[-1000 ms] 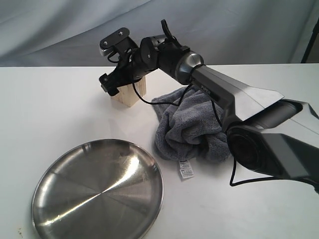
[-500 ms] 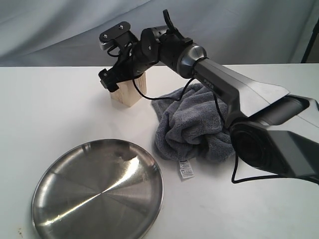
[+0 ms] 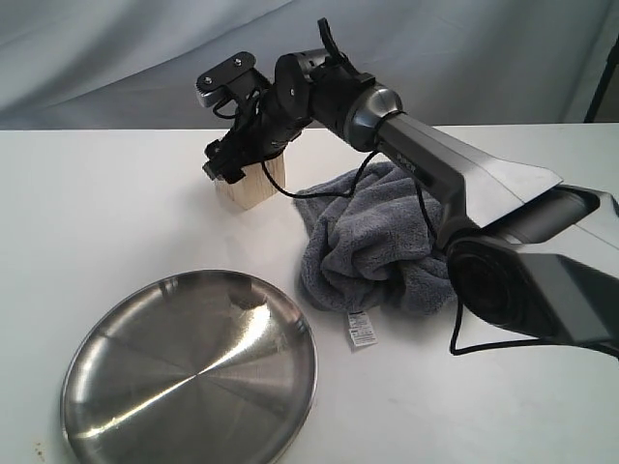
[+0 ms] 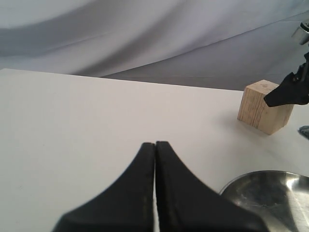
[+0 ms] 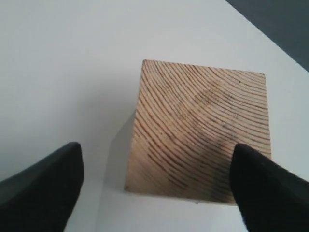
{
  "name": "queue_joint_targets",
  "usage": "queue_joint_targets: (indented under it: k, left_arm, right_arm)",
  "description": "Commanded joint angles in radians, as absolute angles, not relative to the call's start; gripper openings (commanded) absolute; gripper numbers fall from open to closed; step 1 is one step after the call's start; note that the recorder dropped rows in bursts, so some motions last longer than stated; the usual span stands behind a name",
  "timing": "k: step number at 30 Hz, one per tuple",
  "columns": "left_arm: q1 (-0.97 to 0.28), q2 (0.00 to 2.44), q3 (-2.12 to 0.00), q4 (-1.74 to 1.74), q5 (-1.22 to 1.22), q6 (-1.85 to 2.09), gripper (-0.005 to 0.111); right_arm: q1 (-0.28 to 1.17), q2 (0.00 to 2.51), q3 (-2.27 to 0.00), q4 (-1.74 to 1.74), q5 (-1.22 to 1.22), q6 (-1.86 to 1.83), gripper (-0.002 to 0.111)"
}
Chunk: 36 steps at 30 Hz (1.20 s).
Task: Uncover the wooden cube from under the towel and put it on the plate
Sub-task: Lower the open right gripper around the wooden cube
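The wooden cube [image 3: 253, 189] stands uncovered on the white table, to the left of the crumpled grey towel [image 3: 372, 246]. My right gripper [image 3: 230, 160] has reached across and hangs open right over the cube's top [image 5: 203, 130]. One finger [image 5: 256, 179] overlaps the cube's edge; the other finger [image 5: 53, 179] stands apart from it over bare table. The steel plate [image 3: 189, 372] lies at the front left. My left gripper [image 4: 155, 144] is shut on nothing, well above the table, with the cube [image 4: 264, 106] and the plate's rim [image 4: 241, 181] ahead of it.
The right arm [image 3: 455, 184] stretches over the towel from the right. A white care tag [image 3: 360, 329] pokes out at the towel's front edge. A grey backdrop cloth [image 3: 116, 58] hangs behind the table.
The right gripper has shifted a little to the right and settled over the cube's top, its fingers drawing somewhat closer together. Cube, towel and plate have stayed put.
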State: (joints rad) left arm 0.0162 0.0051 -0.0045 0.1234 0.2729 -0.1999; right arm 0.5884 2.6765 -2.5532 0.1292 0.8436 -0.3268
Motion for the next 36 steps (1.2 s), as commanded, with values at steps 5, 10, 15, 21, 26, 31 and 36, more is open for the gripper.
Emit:
queue_joint_targets:
  k: [5,10,15,21,26,31,36]
  left_arm:
    - [0.018,0.000,0.000,0.115,0.266,-0.205,0.002]
    - [0.018,0.000,0.000,0.115,0.266,-0.205,0.002]
    - [0.018,0.000,0.000,0.115,0.266,-0.205,0.002]
    - [0.018,0.000,0.000,0.115,0.266,-0.205,0.002]
    - [0.018,0.000,0.000,0.115,0.266,-0.205,0.002]
    - [0.018,0.000,0.000,0.115,0.266,-0.205,0.002]
    - [0.018,0.000,0.000,0.115,0.266,-0.205,0.002]
  right_arm:
    - [0.620,2.691,-2.543,0.302,1.027,-0.367,0.059]
    - [0.620,2.691,-2.543,0.377,1.093,-0.378,0.059]
    - [0.620,2.682,-2.545,0.403,1.079,-0.378,0.063]
    - [0.620,2.625,-2.550,0.408,0.979,-0.379,0.069]
    - [0.620,2.610,-2.550,0.494,0.879,-0.372,0.069]
    - [0.620,2.612,-2.550,0.555,0.858,-0.367,0.069]
    - [0.620,2.612,-2.550,0.396,0.788,-0.208,0.077]
